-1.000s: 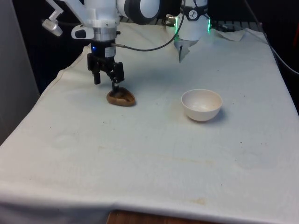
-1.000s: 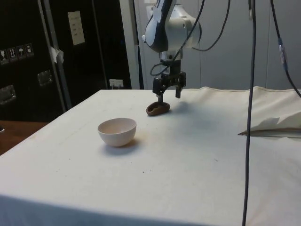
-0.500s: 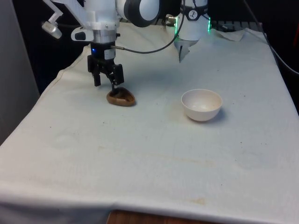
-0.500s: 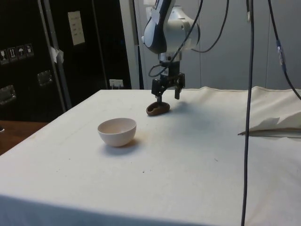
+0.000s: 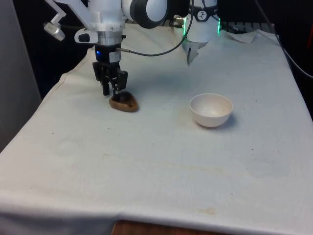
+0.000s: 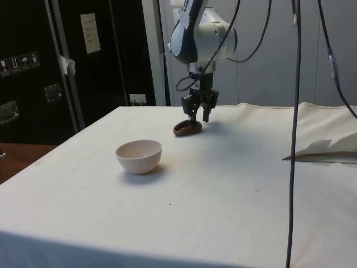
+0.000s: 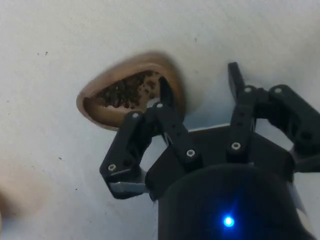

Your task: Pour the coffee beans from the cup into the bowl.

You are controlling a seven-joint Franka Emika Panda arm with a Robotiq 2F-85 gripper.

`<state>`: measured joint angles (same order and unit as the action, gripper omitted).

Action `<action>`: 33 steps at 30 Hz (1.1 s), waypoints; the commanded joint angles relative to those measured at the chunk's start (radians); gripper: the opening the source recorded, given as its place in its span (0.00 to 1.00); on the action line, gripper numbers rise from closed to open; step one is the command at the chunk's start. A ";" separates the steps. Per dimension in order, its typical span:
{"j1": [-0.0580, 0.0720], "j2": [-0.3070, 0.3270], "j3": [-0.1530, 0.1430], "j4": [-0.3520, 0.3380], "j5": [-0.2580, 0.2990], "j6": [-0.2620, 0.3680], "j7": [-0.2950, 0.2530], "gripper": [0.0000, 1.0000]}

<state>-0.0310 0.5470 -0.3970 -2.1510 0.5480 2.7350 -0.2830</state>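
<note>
Gripper (image 7: 197, 87) fingers apart, straddling cup (image 5: 122, 102) rim: 1 finger inside over beans, 1 outside. Bowl (image 5: 211, 109) well apart.

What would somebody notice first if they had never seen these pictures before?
First comes the black claw hanging right over a small brown oval cup full of dark coffee beans, with one finger dipping inside its rim. Toward the front view's right, apart from it, a round white bowl sits on the white cloth.
</note>
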 commanded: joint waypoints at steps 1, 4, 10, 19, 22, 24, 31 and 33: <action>0.000 -0.001 0.002 -0.001 0.003 0.004 0.002 0.50; 0.000 -0.001 0.002 -0.001 0.003 0.004 0.002 0.25; -0.001 -0.002 0.002 -0.001 0.003 0.002 0.001 0.00; 0.000 -0.003 0.000 0.000 0.001 -0.002 0.001 0.00; 0.000 -0.003 0.000 0.000 0.001 -0.002 0.001 0.00; 0.000 -0.003 -0.001 0.000 0.001 -0.002 0.001 0.00; 0.001 -0.009 -0.002 0.002 0.000 -0.003 -0.002 0.00; 0.008 -0.024 -0.011 -0.005 -0.009 -0.012 0.004 0.00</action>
<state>-0.0300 0.5310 -0.4000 -2.1490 0.5470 2.7290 -0.2850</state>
